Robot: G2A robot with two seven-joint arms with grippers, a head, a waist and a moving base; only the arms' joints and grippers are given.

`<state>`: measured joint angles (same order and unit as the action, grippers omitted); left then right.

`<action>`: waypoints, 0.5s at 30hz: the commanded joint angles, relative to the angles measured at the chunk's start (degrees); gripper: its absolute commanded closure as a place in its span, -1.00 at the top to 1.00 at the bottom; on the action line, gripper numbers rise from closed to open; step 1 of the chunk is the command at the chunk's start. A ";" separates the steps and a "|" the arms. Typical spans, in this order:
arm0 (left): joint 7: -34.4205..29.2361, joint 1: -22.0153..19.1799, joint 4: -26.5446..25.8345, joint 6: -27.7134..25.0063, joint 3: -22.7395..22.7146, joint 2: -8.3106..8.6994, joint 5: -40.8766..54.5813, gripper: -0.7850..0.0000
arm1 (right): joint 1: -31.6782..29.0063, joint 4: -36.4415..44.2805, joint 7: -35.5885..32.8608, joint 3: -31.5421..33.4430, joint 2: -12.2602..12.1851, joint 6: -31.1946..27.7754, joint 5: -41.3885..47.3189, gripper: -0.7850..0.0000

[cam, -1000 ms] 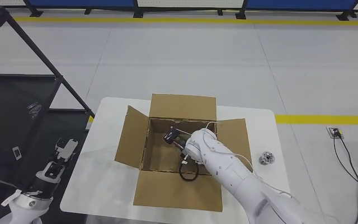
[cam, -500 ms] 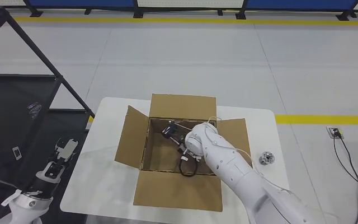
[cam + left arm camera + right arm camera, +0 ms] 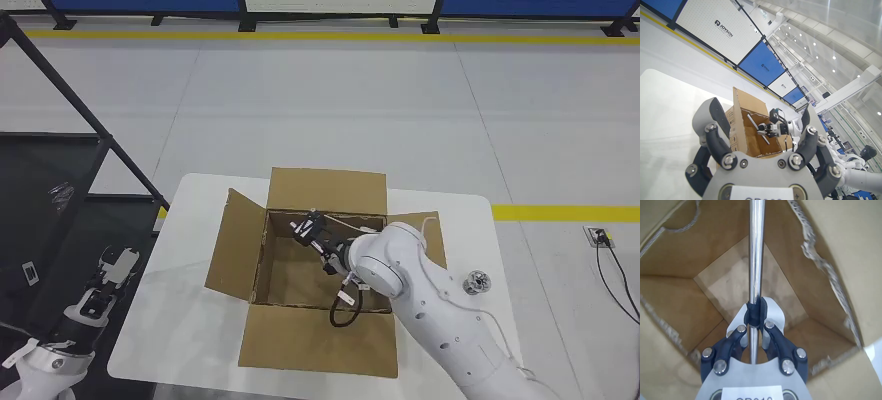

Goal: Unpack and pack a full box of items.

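Note:
An open cardboard box point(image 3: 327, 190) stands on the white table point(image 3: 200, 330) with its flaps spread out. My right gripper point(image 3: 755, 308) is shut on a shiny metal rod point(image 3: 756, 256), which points down toward the box's brown floor point(image 3: 734, 285). Seen from above, this gripper point(image 3: 312, 232) hangs over the back part of the box. In the left wrist view the rod point(image 3: 752, 121) slants across the right gripper point(image 3: 763, 130) above the box point(image 3: 751, 106). My left gripper point(image 3: 761, 108) is open and holds nothing; it hovers left of the table point(image 3: 115, 262).
A small round metal piece point(image 3: 477, 282) lies on the table right of the box. A black frame point(image 3: 100, 150) and dark netting stand left of the table. A black cable loop point(image 3: 342, 312) hangs from the right arm over the box's front.
The right arm's forearm swung right and its gripper shifted slightly toward the box's back wall with the rod. The left arm stayed still.

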<state>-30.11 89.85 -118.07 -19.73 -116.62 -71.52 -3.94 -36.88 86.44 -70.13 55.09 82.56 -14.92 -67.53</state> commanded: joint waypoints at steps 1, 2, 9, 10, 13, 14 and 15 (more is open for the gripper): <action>0.00 0.00 0.00 0.00 0.00 0.00 0.00 1.00 | -5.56 10.66 -0.93 4.50 -1.32 0.64 -3.45 -1.00; 0.00 0.00 0.00 0.00 0.00 0.00 0.00 1.00 | -7.79 14.38 -1.20 6.47 -1.87 1.38 -5.62 -1.00; 0.00 0.00 0.00 0.00 0.00 0.00 0.00 1.00 | -22.63 33.80 -3.27 20.81 -4.47 7.48 -17.60 -1.00; 0.00 0.00 0.00 0.00 0.00 0.00 0.00 1.00 | -24.62 35.45 -3.77 22.96 -4.71 7.95 -18.14 -1.00; 0.00 0.00 0.00 0.00 0.00 0.00 0.00 1.00 | -30.47 39.37 -3.67 28.86 -5.22 9.51 -18.55 -1.00; 0.00 0.00 0.00 0.00 0.00 0.00 0.00 1.00 | -32.37 40.28 -3.16 30.65 -5.33 10.03 -18.17 -1.00; 0.00 0.00 0.00 0.00 0.00 0.00 0.00 1.00 | -34.21 40.82 -2.65 32.29 -5.43 10.28 -17.55 -1.00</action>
<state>-30.11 89.86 -118.07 -19.73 -116.62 -71.52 -3.94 -68.95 126.70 -73.33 85.38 77.23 -4.93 -85.70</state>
